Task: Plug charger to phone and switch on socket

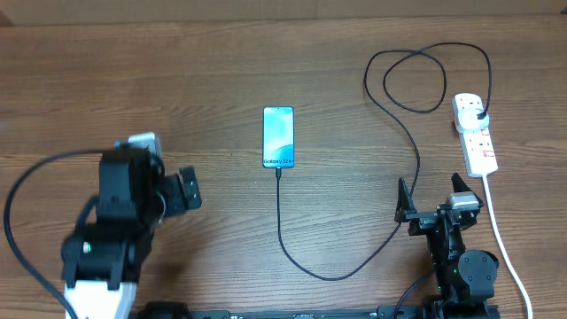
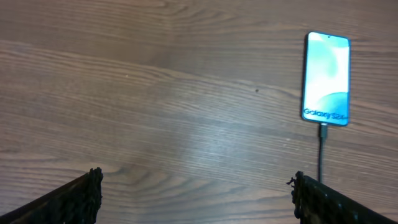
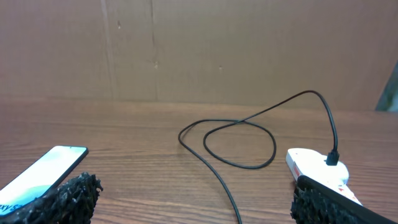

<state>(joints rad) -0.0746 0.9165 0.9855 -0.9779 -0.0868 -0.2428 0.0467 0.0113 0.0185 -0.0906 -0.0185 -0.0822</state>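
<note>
The phone point(image 1: 278, 136) lies at the table's middle, its screen lit with "Galaxy S24" at the near end. The black charger cable point(image 1: 330, 275) has its tip in the phone's near end, loops at the back right, and its black plug sits in the white socket strip point(image 1: 475, 131) at the right. The phone point(image 2: 326, 76) and cable tip show in the left wrist view. The right wrist view shows the phone point(image 3: 43, 171), cable loop point(image 3: 239, 140) and socket point(image 3: 317, 167). My left gripper point(image 1: 188, 190) is open and empty, left of the phone. My right gripper point(image 1: 432, 197) is open and empty, near the socket.
The socket's thick white cord point(image 1: 505, 244) runs down the right side toward the front edge, just right of my right arm. A brown cardboard wall point(image 3: 199, 50) stands behind the table.
</note>
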